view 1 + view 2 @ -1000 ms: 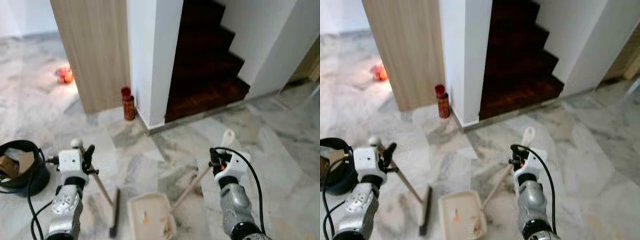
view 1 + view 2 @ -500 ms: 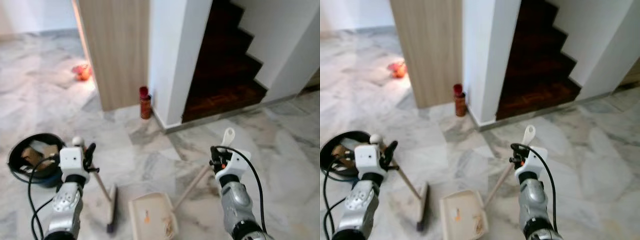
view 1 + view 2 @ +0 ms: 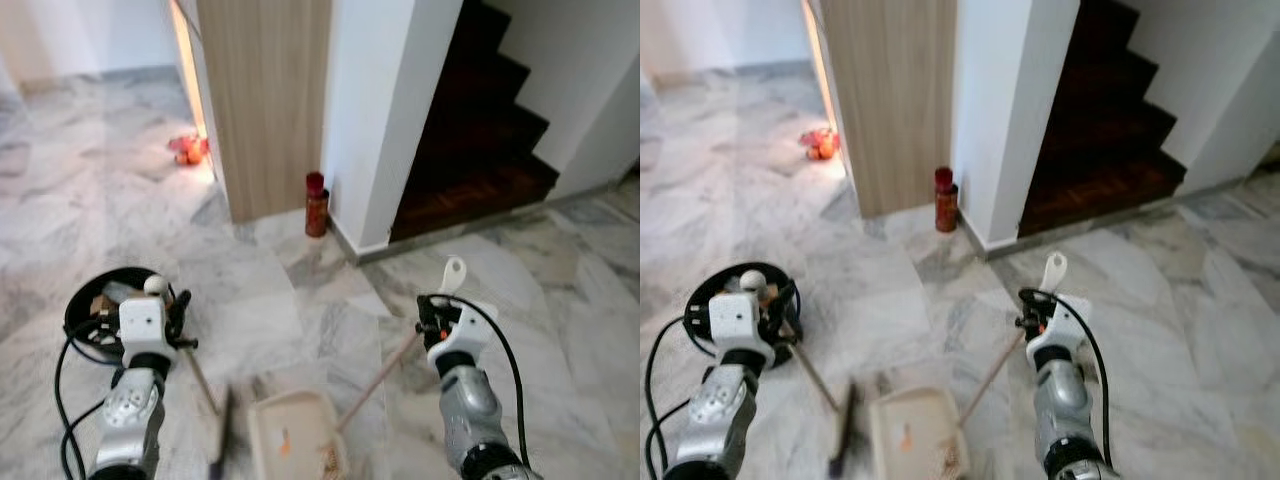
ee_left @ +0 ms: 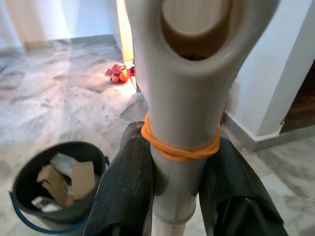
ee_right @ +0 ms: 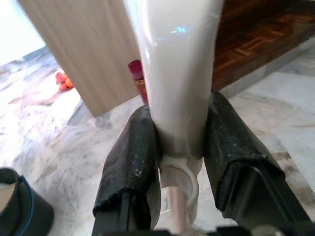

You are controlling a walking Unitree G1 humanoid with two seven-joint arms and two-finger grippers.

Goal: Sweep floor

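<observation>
My left gripper (image 3: 178,316) is shut on the pale handle of a broom (image 3: 201,386), and its dark head (image 3: 218,442) rests on the marble floor. In the left wrist view the black fingers (image 4: 126,187) clamp the handle (image 4: 183,103) just below an orange rubber band. My right gripper (image 3: 431,319) is shut on the long white handle (image 3: 376,376) of a cream dustpan (image 3: 296,446). The pan lies on the floor between my arms with orange and brown crumbs in it. The right wrist view has the same handle (image 5: 179,73) between the fingers (image 5: 132,162).
A black bin (image 3: 76,306) holding cardboard scraps stands on the floor just behind my left gripper. A red can (image 3: 316,203) stands by the white pillar. Orange objects (image 3: 187,150) lie beyond the wooden panel. Dark wooden stairs (image 3: 480,150) rise at the right.
The whole view has swung towards the left, so the camera has moved. The bin has come fully into view near my left gripper. Both grippers keep their hold on broom and dustpan.
</observation>
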